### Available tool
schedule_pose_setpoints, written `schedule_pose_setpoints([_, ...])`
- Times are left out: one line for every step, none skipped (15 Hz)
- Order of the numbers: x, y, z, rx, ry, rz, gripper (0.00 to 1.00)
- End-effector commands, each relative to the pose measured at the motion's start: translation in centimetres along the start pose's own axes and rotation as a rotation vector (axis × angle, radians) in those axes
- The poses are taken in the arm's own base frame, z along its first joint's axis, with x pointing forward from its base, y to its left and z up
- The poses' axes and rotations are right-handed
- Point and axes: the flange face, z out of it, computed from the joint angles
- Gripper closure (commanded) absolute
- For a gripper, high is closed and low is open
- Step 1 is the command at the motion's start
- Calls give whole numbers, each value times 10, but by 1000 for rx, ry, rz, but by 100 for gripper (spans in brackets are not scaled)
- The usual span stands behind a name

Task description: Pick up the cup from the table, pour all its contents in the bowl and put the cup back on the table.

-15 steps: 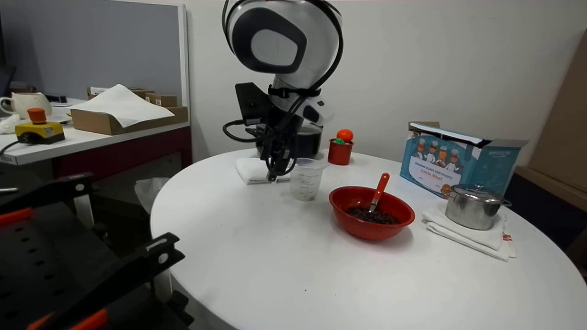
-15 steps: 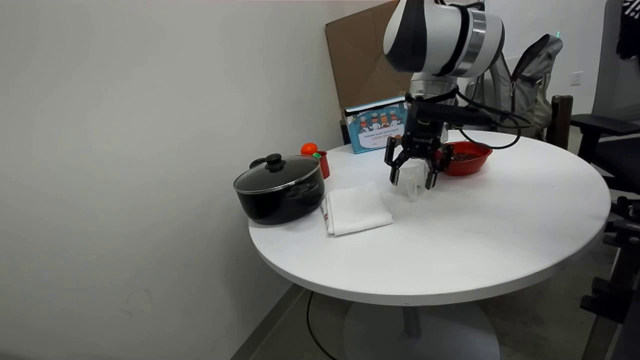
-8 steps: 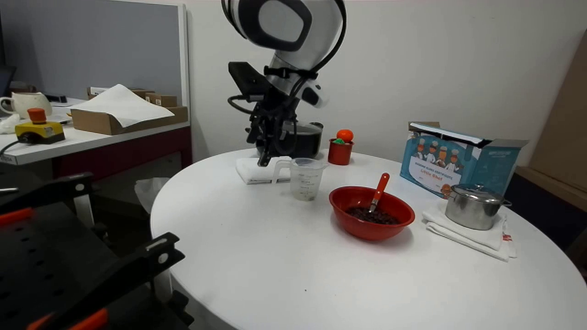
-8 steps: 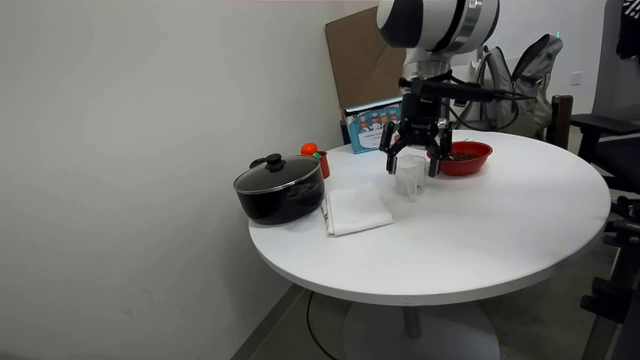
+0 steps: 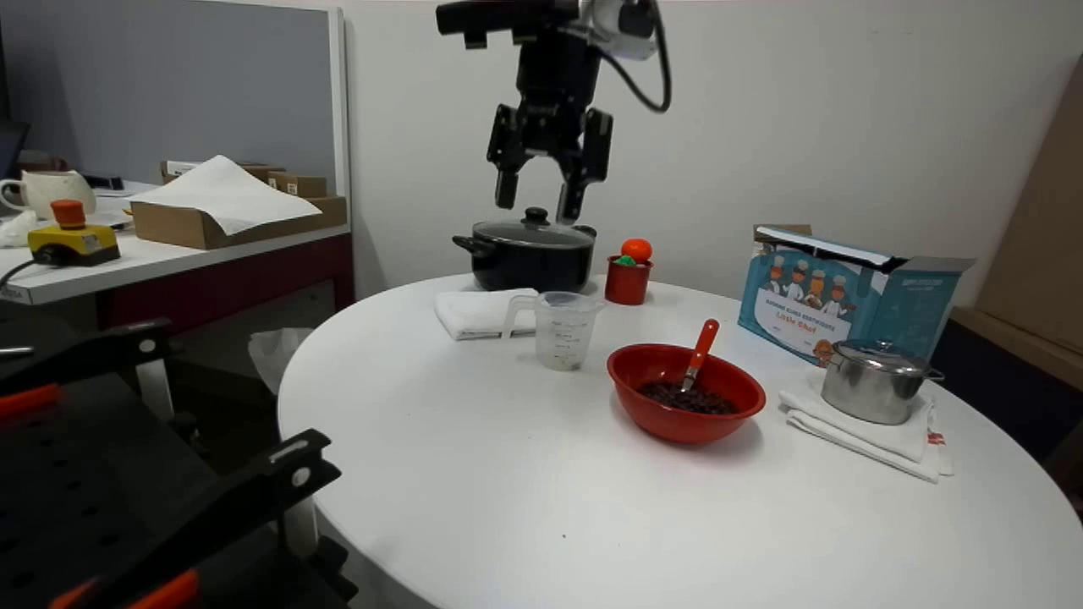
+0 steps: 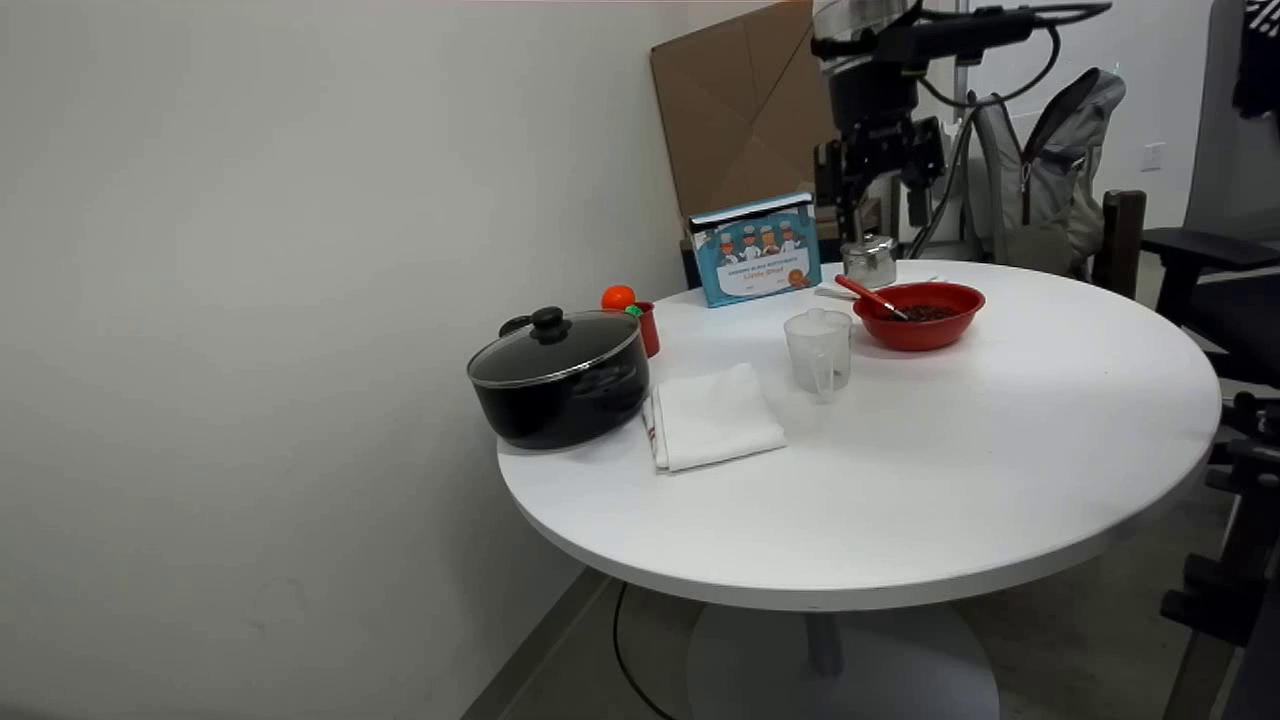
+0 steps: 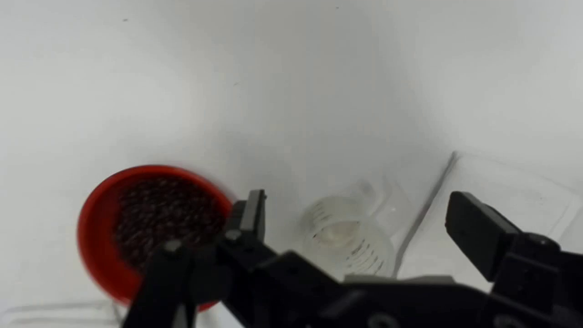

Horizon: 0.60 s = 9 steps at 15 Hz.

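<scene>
The clear cup stands upright on the white round table and also shows in an exterior view. In the wrist view the cup shows a pale bottom and printed marks; I see no dark matter in it. The red bowl holds dark beans and a red-handled spoon. My gripper is open and empty, high above the table and apart from the cup. In the wrist view the gripper has widely parted fingers, with the cup seen below between them.
A black lidded pot and a red cup with toy food stand near the wall. A folded white cloth lies beside the clear cup. A metal pot on a cloth and a blue box stand beyond the bowl.
My gripper has risen well above the cup and turned to face downward, its fingers staying open. The cup, now with its handle uncovered, and the bowl have not moved.
</scene>
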Motion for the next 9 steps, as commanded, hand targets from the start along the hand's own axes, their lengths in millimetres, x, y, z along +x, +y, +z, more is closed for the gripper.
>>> schedule_pose_setpoints([-22,18,-67,-142,112,-101,0])
schedule_pose_setpoints([-25,22,-83,-173,156,-140,0])
schedule_pose_setpoints([-29,25,-100,-192,200,-180,0])
schedule_pose_setpoints([-32,26,-116,-201,248,-214,0])
schedule_pose_setpoints([-37,25,-130,-193,295,-248,0])
schedule_pose_setpoints([-42,24,-141,-174,339,-276,0])
schedule_pose_setpoints([-46,23,-153,-147,387,-299,0])
schedule_pose_setpoints([-27,22,-138,-170,318,-243,0])
schedule_pose_setpoints([-31,22,-145,-169,334,-250,0])
